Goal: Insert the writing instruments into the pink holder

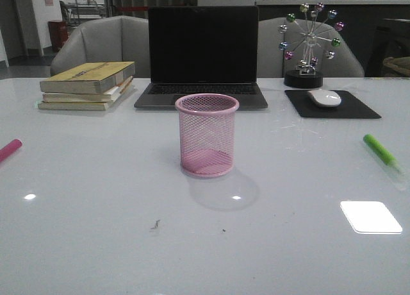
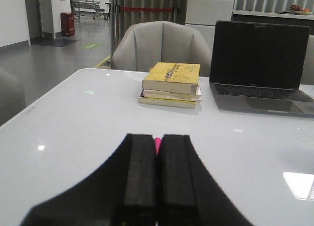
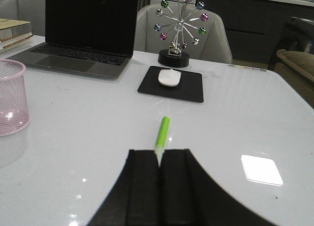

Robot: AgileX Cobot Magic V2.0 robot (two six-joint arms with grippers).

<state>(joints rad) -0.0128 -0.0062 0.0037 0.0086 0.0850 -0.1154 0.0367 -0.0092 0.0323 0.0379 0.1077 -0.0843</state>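
The pink holder (image 1: 207, 134) stands upright and empty at the table's middle, and its edge shows in the right wrist view (image 3: 11, 96). The magenta-pink marker (image 1: 9, 150) lies flat at the table's far left edge. Its tip (image 2: 157, 145) peeks out just beyond my left gripper (image 2: 157, 136), whose fingers are pressed together with nothing between them. The lime green marker (image 1: 382, 152) lies flat at the far right. It stretches away from my right gripper (image 3: 159, 153), which is shut and empty, its near end (image 3: 162, 132) hidden behind the fingertips. Neither gripper shows in the front view.
An open laptop (image 1: 202, 58) stands behind the holder. A stack of books (image 1: 86, 84) lies at the back left. A white mouse (image 1: 325, 97) on a black pad (image 1: 359, 109) and a ferris-wheel ornament (image 1: 311, 42) are at the back right. Grey chairs stand beyond the table.
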